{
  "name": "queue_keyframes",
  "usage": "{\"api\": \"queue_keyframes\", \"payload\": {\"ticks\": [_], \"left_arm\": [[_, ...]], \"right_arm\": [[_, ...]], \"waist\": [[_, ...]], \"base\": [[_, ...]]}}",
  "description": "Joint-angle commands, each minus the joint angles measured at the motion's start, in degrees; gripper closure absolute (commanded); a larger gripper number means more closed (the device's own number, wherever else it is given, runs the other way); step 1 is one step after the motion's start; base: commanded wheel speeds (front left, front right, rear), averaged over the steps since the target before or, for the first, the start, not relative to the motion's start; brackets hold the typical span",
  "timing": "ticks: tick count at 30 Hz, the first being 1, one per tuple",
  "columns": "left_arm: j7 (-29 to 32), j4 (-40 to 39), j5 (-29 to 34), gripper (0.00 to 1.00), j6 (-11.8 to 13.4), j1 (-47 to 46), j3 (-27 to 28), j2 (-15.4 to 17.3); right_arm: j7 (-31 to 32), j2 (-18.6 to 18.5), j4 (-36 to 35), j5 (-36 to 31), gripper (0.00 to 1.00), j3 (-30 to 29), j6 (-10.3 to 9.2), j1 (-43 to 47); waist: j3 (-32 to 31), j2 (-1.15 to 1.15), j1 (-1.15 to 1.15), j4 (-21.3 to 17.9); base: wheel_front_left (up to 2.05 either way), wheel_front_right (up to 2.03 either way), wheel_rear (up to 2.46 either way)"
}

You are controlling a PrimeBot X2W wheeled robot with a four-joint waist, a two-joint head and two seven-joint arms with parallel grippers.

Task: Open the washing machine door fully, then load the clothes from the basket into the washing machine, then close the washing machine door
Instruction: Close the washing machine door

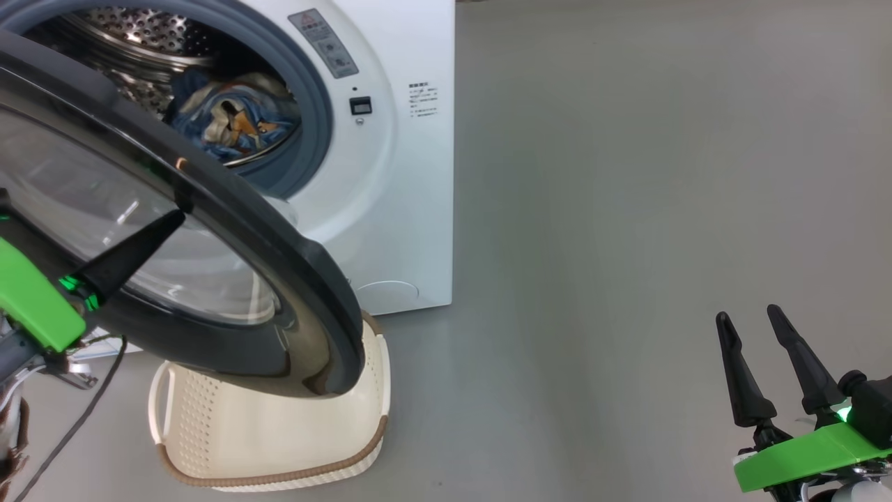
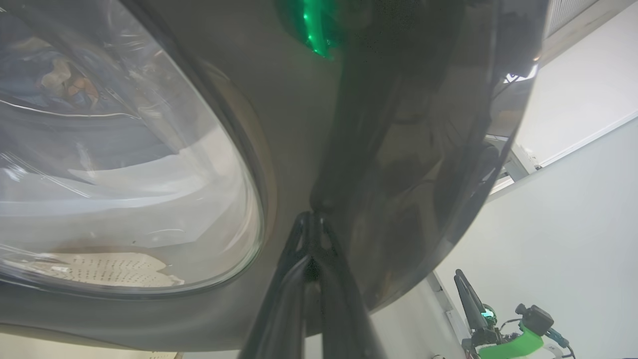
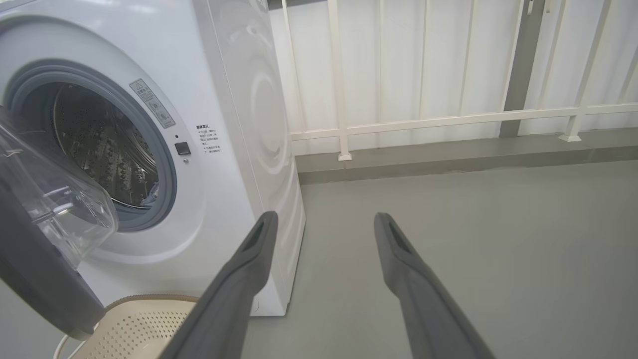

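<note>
Weight and stiffness are expected of the washing machine door, half open at near left above the basket; its slick black rim is best pushed, where the left hand is pressed, fingers closed. The right hand is held wide, near right.
</note>
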Motion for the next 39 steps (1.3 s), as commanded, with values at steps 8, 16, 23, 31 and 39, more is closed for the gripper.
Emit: {"api": "queue_keyframes", "payload": {"ticks": [8,16,23,31,39], "left_arm": [[-3.19,-1.66,-1.22,1.0,-0.38,1.55,2.12,4.49],[-8.05,-1.23,-1.72,0.0,-0.38,8.36,2.23,5.4],[-15.19,-0.72,-0.09,0.0,-0.38,14.53,0.81,5.39],[-23.19,-0.15,2.22,0.0,-0.38,19.12,-2.01,5.04],[-33.49,1.36,4.1,0.0,-0.38,23.15,-6.08,4.77]], "right_arm": [[-0.29,-0.66,-1.19,-0.76,0.0,0.75,0.42,-0.75],[-0.29,-0.64,-1.09,-0.61,0.0,1.28,0.42,-0.34],[-0.29,-0.52,-0.92,-0.58,0.0,1.74,0.42,-0.07],[-0.29,-0.45,-0.7,-0.56,0.0,2.13,0.42,-0.14],[-0.29,-0.33,-0.56,-0.58,0.0,2.28,0.42,-0.08]], "waist": [[-0.63,0.0,0.0,2.2],[-1.34,0.0,0.0,4.1],[-1.85,0.0,0.0,5.77],[-2.09,0.0,0.0,6.77],[-2.4,0.0,0.0,7.36]], "base": [[0.0,0.0,0.0],[0.0,0.0,0.0],[0.0,0.0,0.0],[0.0,0.0,0.0],[0.0,0.0,0.0]]}}
